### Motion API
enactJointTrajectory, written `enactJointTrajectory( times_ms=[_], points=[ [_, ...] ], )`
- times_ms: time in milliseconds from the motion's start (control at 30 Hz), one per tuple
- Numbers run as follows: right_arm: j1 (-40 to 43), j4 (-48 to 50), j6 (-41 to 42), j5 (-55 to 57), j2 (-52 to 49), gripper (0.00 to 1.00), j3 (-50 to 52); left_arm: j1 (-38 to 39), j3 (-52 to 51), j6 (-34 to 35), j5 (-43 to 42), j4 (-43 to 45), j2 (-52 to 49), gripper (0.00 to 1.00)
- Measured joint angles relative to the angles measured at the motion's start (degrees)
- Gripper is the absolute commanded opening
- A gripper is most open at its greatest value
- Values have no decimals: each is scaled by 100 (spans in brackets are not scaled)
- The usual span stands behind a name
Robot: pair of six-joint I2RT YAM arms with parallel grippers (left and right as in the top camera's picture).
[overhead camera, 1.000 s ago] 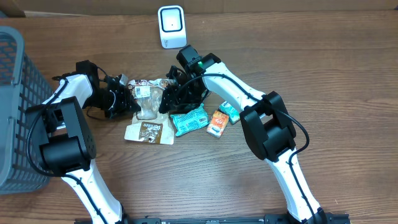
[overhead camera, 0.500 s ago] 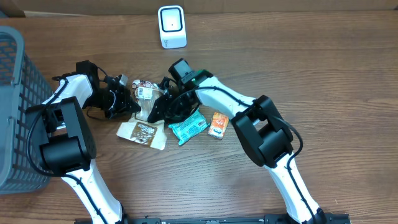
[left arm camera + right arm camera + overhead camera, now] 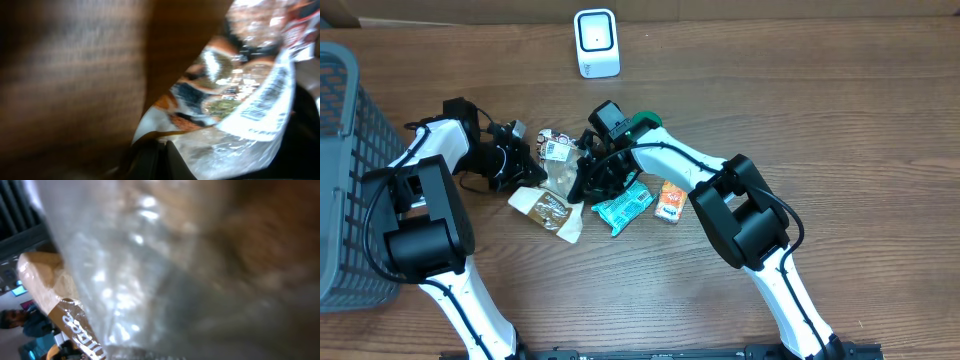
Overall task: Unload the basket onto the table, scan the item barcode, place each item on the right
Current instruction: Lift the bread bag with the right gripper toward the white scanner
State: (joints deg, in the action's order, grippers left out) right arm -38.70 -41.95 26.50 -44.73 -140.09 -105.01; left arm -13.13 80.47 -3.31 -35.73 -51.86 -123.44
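Plastic bag (image 3: 557, 170) is being clenched by both tools, left tool (image 3: 532, 172) at 9 o'clock, right tool (image 3: 582, 182) at 3 o'clock, likely tensioning it for the scanner (image 3: 596, 42) at 12 o'clock.

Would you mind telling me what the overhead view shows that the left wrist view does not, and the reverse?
Only overhead: the white scanner, grey basket, brown label on the bag, teal packet and orange packet. Only left wrist: a close, blurred look at the printed pattern on the clear bag. Both: that bag and the wooden table.
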Motion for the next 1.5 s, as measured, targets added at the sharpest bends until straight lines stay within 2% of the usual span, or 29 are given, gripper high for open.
enactJointTrajectory(
  times_ms=[133,233,400,733,933,1000,1100,1200,1233,1267,1500],
  points=[
    [120,-920,-584,468,107,4,-219,-98,470,-9,278,-776,-122,4],
    [166,-1399,-1134,833,345,4,-310,-232,1217,-22,332,-1414,-175,4],
    [190,-1790,-2103,1182,1204,4,-345,-361,2409,-22,341,-1784,-57,4],
    [304,-2754,-3458,1639,3198,4,-461,-348,2597,-22,715,-1954,55,5],
    [638,-3228,-3727,2000,3849,4,-474,-348,2597,-76,1073,-1974,55,31],
    [756,-3418,-3759,2037,3921,4,-479,-348,2597,-92,1106,-1976,55,43],
    [942,-3624,-3794,1996,3943,4,-481,-348,2597,-107,1158,-1976,55,54],
    [1126,-3790,-3860,1853,3943,4,-481,-348,2597,-109,1185,-1976,55,70],
    [1165,-3827,-3880,1814,3943,4,-481,-348,2597,-127,1198,-1974,55,89],
    [1187,-3862,-3888,1788,3943,4,-481,-348,2597,-109,1200,-1974,55,100],
    [1198,-3908,-3945,1644,3943,4,-481,-348,2597,-129,1222,-1961,55,100]
  ],
)
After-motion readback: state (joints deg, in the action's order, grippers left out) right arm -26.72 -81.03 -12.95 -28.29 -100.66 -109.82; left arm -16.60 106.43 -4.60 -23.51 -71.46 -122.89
